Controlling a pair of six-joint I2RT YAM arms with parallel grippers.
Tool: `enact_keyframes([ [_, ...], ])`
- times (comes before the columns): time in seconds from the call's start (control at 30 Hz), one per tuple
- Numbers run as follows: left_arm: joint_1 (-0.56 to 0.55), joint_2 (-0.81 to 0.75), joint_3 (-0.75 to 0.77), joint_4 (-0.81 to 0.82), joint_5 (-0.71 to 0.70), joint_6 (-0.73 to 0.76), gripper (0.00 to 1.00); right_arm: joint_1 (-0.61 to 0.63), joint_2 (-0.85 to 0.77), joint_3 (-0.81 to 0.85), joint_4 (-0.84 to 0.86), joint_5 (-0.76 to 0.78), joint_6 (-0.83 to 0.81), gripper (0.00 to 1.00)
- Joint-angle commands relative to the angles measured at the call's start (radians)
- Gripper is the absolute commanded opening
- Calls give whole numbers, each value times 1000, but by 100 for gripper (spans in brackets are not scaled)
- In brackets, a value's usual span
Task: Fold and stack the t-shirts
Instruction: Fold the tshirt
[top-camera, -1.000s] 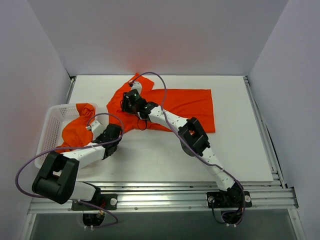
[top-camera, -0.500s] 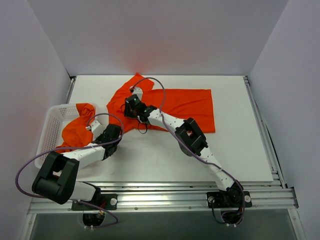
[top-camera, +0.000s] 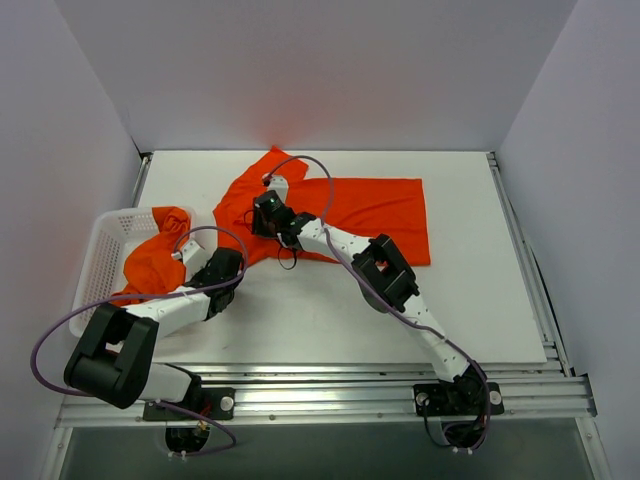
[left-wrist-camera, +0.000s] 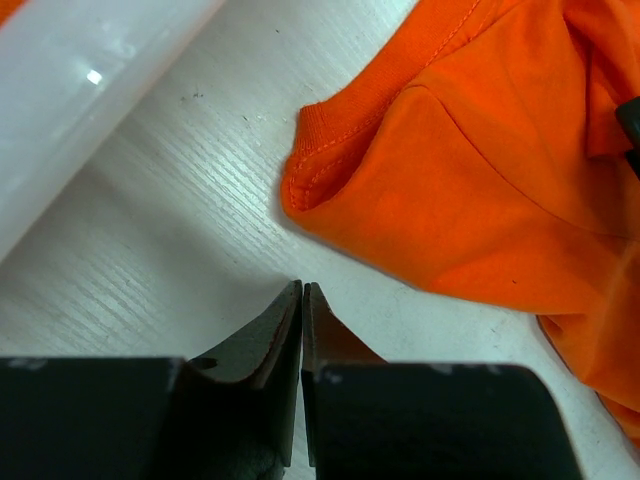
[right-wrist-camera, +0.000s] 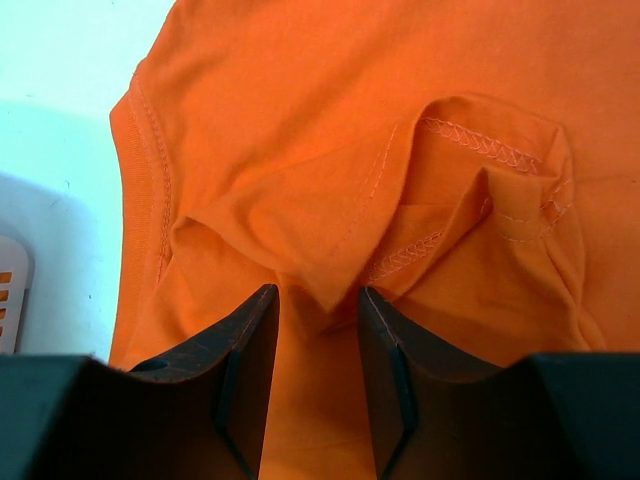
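Note:
An orange-red t-shirt (top-camera: 370, 215) lies spread across the far middle of the table, its left part rumpled. My right gripper (top-camera: 262, 215) is down on that rumpled left part. In the right wrist view it (right-wrist-camera: 318, 298) is open, with a raised fold of the shirt (right-wrist-camera: 330, 200) between the fingertips. My left gripper (top-camera: 230, 266) is low on the table just short of the shirt's near-left edge. In the left wrist view it (left-wrist-camera: 301, 290) is shut and empty, with a hemmed shirt edge (left-wrist-camera: 330, 150) just ahead. A second orange-red t-shirt (top-camera: 155, 255) is bunched in the basket.
A white perforated plastic basket (top-camera: 105, 240) stands at the table's left edge; its rim (left-wrist-camera: 80, 90) shows in the left wrist view. Metal rails run along the table's near and right edges. White walls enclose the table on three sides.
My right gripper has shifted slightly toward the near side over the shirt, uncovering more of the far sleeve. The left arm has not moved.

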Motion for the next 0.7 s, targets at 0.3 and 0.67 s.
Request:
enact_keyframes([
  [0.3, 4, -19, 4, 34, -18, 3, 12, -13, -58, 5, 9, 23, -5, 34],
  [0.67, 4, -25, -1, 35, -19, 3, 12, -10, 23, 114, 3, -13, 15, 32],
])
